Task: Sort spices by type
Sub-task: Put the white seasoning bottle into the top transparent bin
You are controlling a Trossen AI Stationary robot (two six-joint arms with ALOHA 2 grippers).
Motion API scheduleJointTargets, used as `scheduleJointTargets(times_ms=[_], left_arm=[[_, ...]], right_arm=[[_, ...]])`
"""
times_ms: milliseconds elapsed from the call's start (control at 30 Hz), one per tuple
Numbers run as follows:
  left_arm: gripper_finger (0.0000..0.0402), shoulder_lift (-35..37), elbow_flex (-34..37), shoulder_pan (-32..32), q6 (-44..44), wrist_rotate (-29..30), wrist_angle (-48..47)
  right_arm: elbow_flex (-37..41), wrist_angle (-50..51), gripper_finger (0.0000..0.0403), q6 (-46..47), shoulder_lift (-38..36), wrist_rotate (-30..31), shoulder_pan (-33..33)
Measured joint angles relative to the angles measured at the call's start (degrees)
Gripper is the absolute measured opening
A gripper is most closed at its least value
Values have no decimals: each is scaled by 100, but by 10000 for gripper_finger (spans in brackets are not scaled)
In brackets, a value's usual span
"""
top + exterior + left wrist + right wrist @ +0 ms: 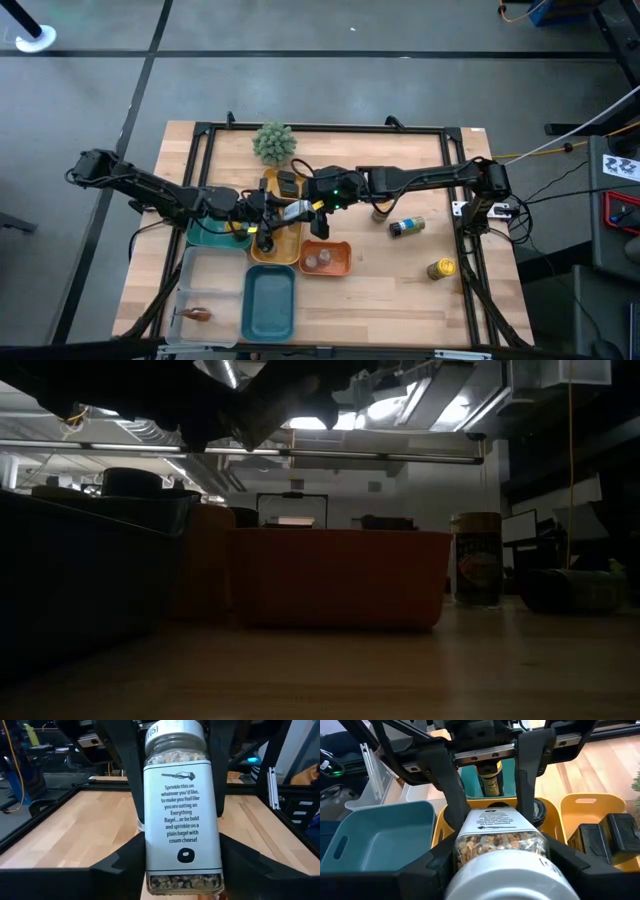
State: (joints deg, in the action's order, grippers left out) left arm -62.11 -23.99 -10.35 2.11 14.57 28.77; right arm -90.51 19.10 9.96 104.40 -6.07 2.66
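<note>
Both arms meet over the middle of the wooden surface [400,290], above a yellow tray [272,250]. Between them hangs a seasoning jar [183,805] with a white cap and a white label, filled with a seed mix.

The left end effector [175,775] has its dark fingers [122,765] pressed against both sides of the jar, near the base end, so it is clamped on the jar. In the right wrist view the right end effector [495,870] cradles the jar's cap end between its own fingers, which stand apart just wide enough to hold it; it too grips the jar.

Below the jar, a yellow-labelled bottle [489,777] stands in a teal tray [375,837]. A second yellow tray [585,810] holds black boxes [607,837].

An orange tray [325,258] near the yellow one holds two small jars. Well apart on the right, a bottle [407,227] lies on its side and a yellow-capped jar [441,268] stands upright. A fuzzy green plant [273,142] sits at the far edge.
</note>
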Motion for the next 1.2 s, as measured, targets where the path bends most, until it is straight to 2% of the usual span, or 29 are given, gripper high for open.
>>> scheduleJointTargets(times_ms=[333, 633, 733, 900, 1000, 1200], left_arm=[[182, 0, 2, 2, -94, 24, -25], [182, -2, 2, 0, -83, 22, -39], [182, -2, 2, 0, -81, 20, -43], [182, -2, 2, 0, -59, 17, -54], [182, -2, 2, 0, -41, 17, -72], [183, 0, 2, 0, -39, 17, -58]], right_arm=[[5, -265, 235, 33, -4, 213, 0], [1, -299, 249, 1, -20, 152, -4], [1, -265, 248, -282, -68, 166, -7], [-118, -101, 248, -867, -376, 595, -4], [-412, 353, 248, -997, -520, 874, -4], [-1230, 2113, 248, -1030, -601, 1435, 2]])
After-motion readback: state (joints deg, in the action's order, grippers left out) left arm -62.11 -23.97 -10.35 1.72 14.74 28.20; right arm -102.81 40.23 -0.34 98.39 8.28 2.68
